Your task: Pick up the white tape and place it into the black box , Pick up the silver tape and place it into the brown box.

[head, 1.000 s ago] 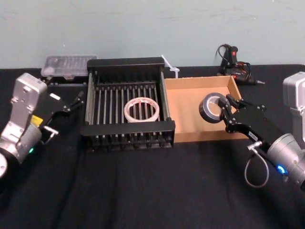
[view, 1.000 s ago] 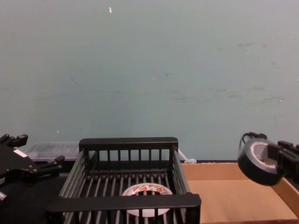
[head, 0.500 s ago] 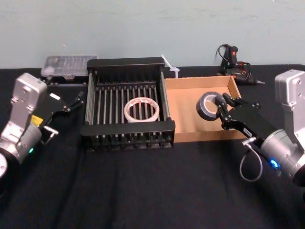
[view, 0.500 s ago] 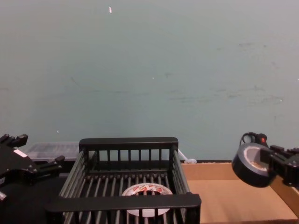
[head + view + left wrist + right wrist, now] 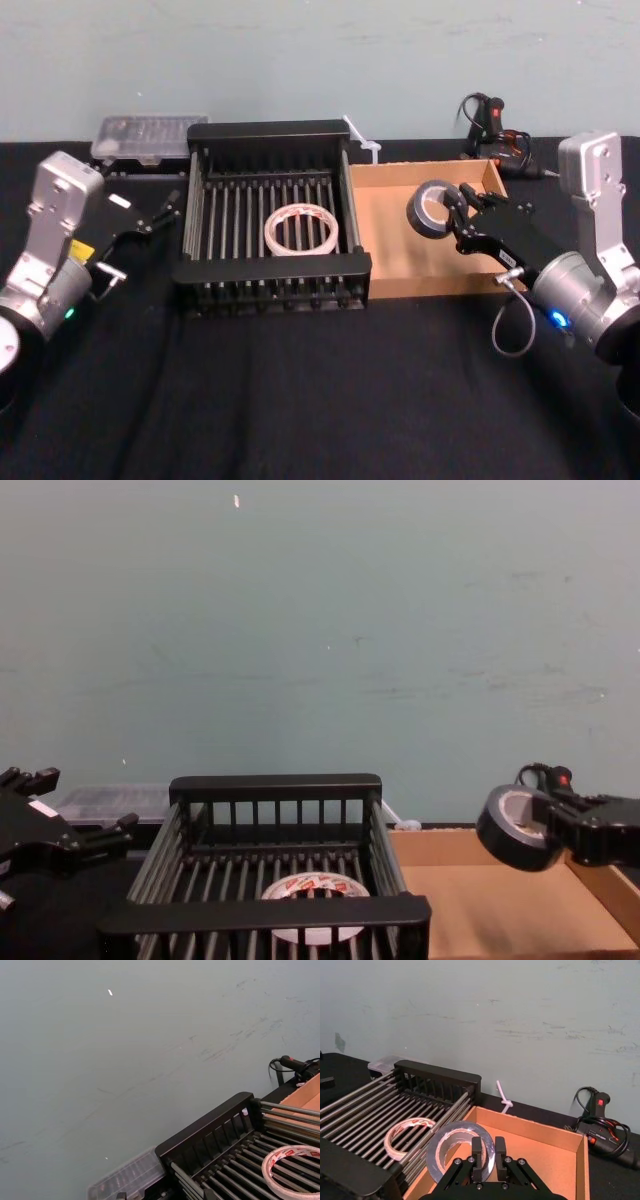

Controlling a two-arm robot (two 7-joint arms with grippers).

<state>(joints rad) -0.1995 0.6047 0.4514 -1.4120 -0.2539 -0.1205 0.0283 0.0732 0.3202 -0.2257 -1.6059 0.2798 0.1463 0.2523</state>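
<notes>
Right gripper: clamped on the silver tape, holding it in the air above the brown box.
Left gripper: fingers apart, parked left of the black box.
White tape: flat on the black box's slatted floor.

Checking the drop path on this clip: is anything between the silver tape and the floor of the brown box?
Nothing visible. The right claw holds the silver tape in the air above the brown box, whose cardboard floor beneath it is bare. The white tape already lies in the black box; the left claw sits off to that crate's left.
</notes>
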